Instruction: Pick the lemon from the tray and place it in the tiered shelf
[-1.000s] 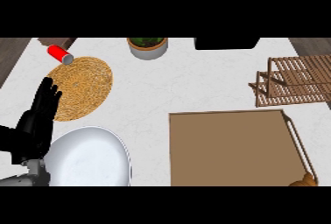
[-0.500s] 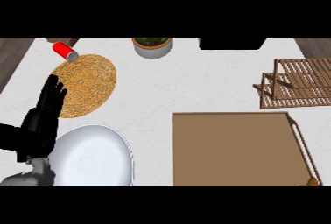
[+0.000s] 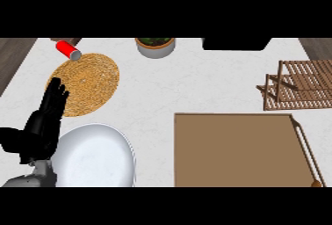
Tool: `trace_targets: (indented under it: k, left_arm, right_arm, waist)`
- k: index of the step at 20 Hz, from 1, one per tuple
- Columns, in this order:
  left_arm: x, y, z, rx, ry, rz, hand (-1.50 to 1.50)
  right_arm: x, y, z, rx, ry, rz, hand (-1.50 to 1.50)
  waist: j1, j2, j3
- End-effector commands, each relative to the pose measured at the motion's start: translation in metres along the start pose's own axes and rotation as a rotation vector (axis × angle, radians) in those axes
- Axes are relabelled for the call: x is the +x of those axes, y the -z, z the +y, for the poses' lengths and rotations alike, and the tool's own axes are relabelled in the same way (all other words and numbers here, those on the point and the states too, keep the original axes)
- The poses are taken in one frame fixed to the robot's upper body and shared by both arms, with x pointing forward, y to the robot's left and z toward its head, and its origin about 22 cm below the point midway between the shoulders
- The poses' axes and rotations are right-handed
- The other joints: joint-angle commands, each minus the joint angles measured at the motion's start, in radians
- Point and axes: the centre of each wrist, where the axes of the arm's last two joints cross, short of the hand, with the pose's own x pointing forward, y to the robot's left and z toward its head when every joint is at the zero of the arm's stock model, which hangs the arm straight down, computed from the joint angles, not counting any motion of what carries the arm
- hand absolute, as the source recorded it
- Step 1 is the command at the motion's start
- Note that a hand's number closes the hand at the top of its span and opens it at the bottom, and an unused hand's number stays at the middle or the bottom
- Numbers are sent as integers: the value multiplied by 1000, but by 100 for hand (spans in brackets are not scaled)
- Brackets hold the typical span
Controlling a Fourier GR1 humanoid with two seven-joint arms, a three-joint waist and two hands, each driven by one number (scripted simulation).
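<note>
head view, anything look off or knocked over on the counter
The red can lies on its side at the top left, by the edge of the woven mat. The tray shows no lemon on its visible surface. The left hand rests open at the left; the right hand is out of view.

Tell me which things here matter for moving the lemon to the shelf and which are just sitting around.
For the job:
- tray, brown, with no lemon showing on it
- wooden tiered shelf
- left hand, open and resting at the left edge

Just lying about:
- white plate
- woven mat
- red can
- potted plant
- dark object at the top edge
</note>
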Motion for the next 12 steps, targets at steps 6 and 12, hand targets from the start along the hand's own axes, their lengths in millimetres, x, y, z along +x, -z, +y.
trace_targets:
  k: [6,12]
  left_arm:
    - [-2,-5,-7,-16,-19,-4,0]
    - [1,9,-5,-23,1,-8,0]
  right_arm:
    - [-24,59,41,-60,22,-14,150]
    - [-12,90,57,-72,50,-28,150]
  waist:
    - [15,3,1]
    - [8,2,0]
